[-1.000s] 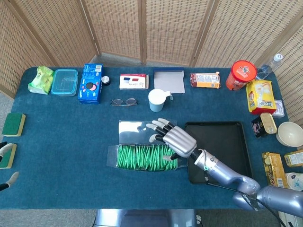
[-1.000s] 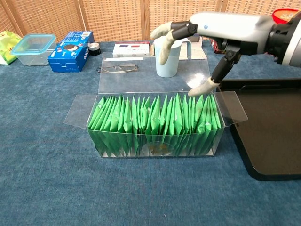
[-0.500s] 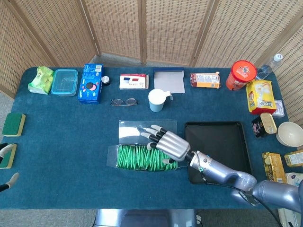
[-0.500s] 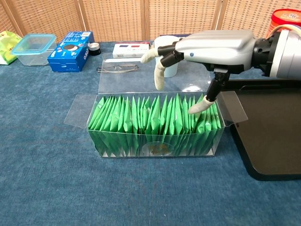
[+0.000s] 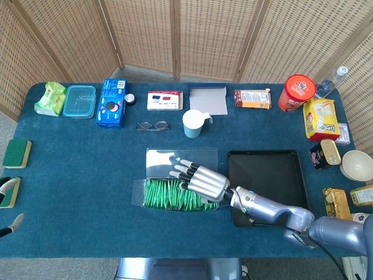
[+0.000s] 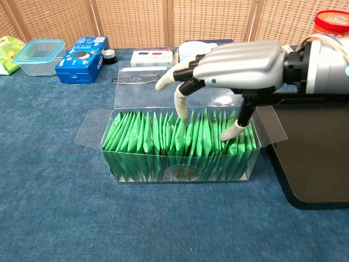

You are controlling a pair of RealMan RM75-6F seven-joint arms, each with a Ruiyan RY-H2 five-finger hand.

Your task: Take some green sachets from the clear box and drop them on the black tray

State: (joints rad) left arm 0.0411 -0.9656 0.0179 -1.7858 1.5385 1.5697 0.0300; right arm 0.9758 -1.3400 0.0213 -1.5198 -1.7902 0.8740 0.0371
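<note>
box opening: the clear box (image 6: 180, 158) is open on top, and the right robot hand (image 6: 240, 57) hangs spread above it with fingertips (image 6: 180, 106) down among the green sachets (image 6: 163, 136).
box flaps: side flaps jut left and right, and the lid (image 5: 180, 158) lies flat behind, toward the white cup (image 5: 192, 123).
path to tray: the black tray (image 5: 280, 175) sits just beside the box's right end; its surface is bare, with only the low rim and the right flap between.
behind: glasses (image 5: 152, 125) lie left of the cup.
near side: bare tabletop (image 6: 82, 218) in front of the box.
right edge: packets and a bowl (image 5: 356, 165) crowd past the tray.
</note>
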